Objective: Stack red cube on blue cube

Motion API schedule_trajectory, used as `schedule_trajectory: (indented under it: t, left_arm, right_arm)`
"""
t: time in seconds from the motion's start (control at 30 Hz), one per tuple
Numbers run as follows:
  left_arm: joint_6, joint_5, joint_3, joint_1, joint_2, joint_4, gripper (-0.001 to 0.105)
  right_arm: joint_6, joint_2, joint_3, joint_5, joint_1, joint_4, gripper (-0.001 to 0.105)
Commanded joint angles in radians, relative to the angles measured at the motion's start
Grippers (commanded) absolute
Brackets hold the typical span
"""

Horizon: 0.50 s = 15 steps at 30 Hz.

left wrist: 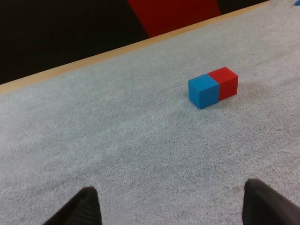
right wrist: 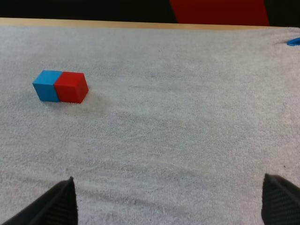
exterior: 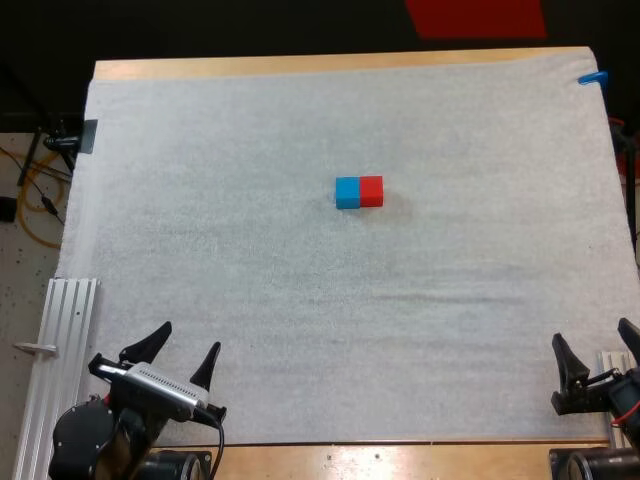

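One red cube [exterior: 371, 190] well beyond fingers [exterior: 148, 343]

We take this for a robotics lab, not a home or a shop. We work at a wooden table [exterior: 300, 66] covered by a white mat [exterior: 250, 280], with two robot arms at its near edge. Our left gripper [exterior: 190, 336] and right gripper [exterior: 591, 332] hang over the mat with fingers apart. An aluminium rail [exterior: 60, 340] lies along the table's left side. A dark clamp [exterior: 85, 135] sits at the mat's left edge, and loose cables [exterior: 27, 185] trail on the bare floor [exterior: 15, 270]. The props are plain test blocks, a blue cube [exterior: 347, 192] and a red cube [exterior: 371, 190], touching side by side mid-mat.
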State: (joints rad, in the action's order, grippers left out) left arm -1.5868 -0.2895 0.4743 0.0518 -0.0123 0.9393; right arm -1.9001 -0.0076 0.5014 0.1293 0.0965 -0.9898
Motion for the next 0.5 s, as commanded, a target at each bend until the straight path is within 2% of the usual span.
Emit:
schedule_trajectory:
  t: [0.0, 0.47]
  left_arm:
    - [-0.009, 0.002, -0.003, 0.003, -0.135, -0.009, 0.063]
    - [-0.009, 0.002, 0.008, 0.003, -0.116, -0.009, 0.063]
  right_arm:
    - [-0.004, -0.044, 0.002, 0.004, 0.002, 0.006, 0.077]
    - [-0.011, -0.03, 0.009, 0.004, 0.002, 0.006, 0.077]
